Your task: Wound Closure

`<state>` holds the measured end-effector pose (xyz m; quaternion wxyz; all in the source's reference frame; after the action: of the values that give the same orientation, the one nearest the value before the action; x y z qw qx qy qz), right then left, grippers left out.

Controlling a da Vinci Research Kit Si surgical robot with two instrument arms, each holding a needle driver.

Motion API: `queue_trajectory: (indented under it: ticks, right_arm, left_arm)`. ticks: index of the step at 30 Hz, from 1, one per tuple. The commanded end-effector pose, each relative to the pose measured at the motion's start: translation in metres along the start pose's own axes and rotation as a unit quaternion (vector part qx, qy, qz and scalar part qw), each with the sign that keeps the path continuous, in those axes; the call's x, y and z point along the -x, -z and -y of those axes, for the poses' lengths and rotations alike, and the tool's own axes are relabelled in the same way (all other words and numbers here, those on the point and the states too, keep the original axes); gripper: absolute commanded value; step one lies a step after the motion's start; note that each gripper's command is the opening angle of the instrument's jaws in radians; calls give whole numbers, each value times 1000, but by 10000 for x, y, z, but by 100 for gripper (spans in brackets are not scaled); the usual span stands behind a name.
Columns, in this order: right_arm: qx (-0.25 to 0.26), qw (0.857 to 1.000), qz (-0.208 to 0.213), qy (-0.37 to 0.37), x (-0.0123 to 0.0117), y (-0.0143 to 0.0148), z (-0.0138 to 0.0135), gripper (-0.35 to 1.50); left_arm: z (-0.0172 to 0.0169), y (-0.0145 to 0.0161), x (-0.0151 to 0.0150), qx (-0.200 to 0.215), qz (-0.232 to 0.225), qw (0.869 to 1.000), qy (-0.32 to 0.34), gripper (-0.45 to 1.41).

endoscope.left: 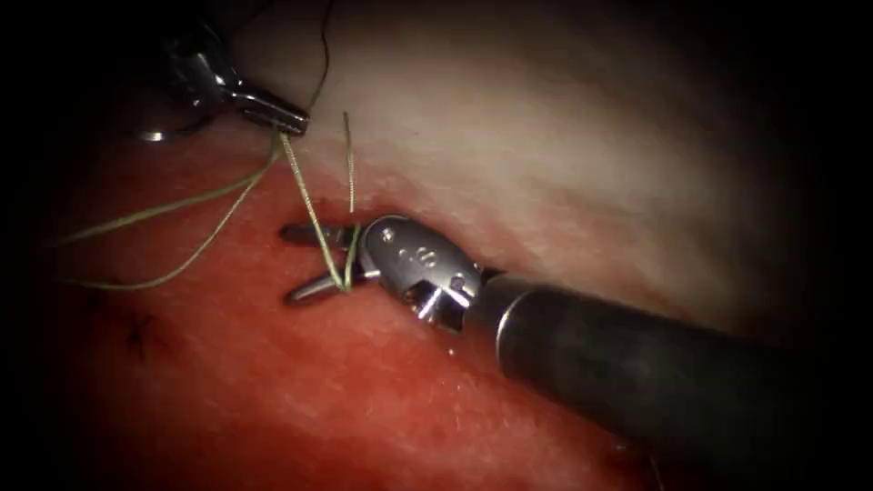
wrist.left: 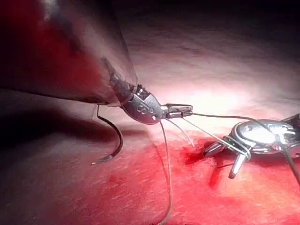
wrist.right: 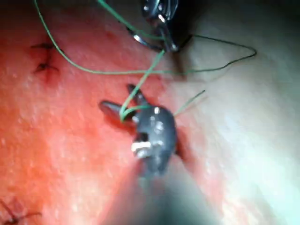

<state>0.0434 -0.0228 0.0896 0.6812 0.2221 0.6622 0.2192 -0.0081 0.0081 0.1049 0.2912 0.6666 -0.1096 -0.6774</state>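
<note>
Green thread (endoscope.left: 314,214) is what both of your tools are working with: your left hand (endoscope.left: 286,118) has its jaws clamped together on 1 strand, and from that grip the strand runs taut, down and to the right in the endoscope view, to your right hand (endoscope.left: 305,262). Your right hand's 2 jaws stand apart, pointing toward the picture's left, and the thread is looped around them close to the hinge; they clamp on nothing. A short free end of thread (endoscope.left: 348,159) stands almost straight up from that loop. From your left hand, 2 more strands sweep away in long slack curves to the left across the red fluid (endoscope.left: 273,382) on the tissue (endoscope.left: 546,136). Your needle (wrist.left: 112,140) shows in the left wrist view, hanging just below your left tool (wrist.left: 180,110) and held by neither hand; its curve bows outward with the tip pointing down and away from the jaws, close over the tissue, and you cannot tell whether the tip touches the surface. Dark finished stitches (endoscope.left: 136,332) sit left of your right hand, and the right wrist view shows them too (wrist.right: 44,58).
</note>
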Motion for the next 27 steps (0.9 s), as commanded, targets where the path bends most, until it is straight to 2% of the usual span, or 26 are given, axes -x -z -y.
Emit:
queue_trajectory:
  ticks: [1,6,10,15,22,27]
  right_arm:
    - [-1,1000,-3,1,3,-8,-3,68]
    - [0,1000,-15,-5,1,-6,-4,68]
    - [3,998,-57,-22,-2,3,-8,62]
    - [6,995,-88,-37,-2,7,-11,61]
    - [26,993,-108,-44,-4,10,-18,59]
    - [57,990,-116,-49,-7,26,-31,56]
  left_arm:
    - [0,-5,13,-1,4,1000,2,-45]
    - [-22,-15,37,-4,15,1000,9,-45]
    - [-56,-20,53,2,22,1000,17,-45]
    - [-75,-19,61,0,23,999,24,-45]
    - [-87,-24,51,-2,11,1000,28,-45]
    - [-95,-25,32,1,4,1000,28,-45]
